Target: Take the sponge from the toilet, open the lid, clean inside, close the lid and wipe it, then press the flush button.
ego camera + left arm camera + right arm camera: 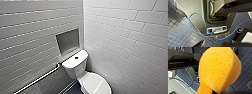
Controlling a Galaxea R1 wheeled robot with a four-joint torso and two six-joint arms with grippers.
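Sponge [220, 70] clamped in right fingers: hold the squeeze firm, line up squarely with the closed lid [96, 84].

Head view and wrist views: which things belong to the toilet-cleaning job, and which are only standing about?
Job: orange porous sponge; white ceramic toilet; white glossy oval lid, closed; small dark round flush button.
Not the job: metal grab bar; recessed wall niche; blue cable; round floor drain.

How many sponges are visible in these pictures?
1. The orange sponge shows large in the right wrist view, above the dark blue tiled floor. More may be hidden.
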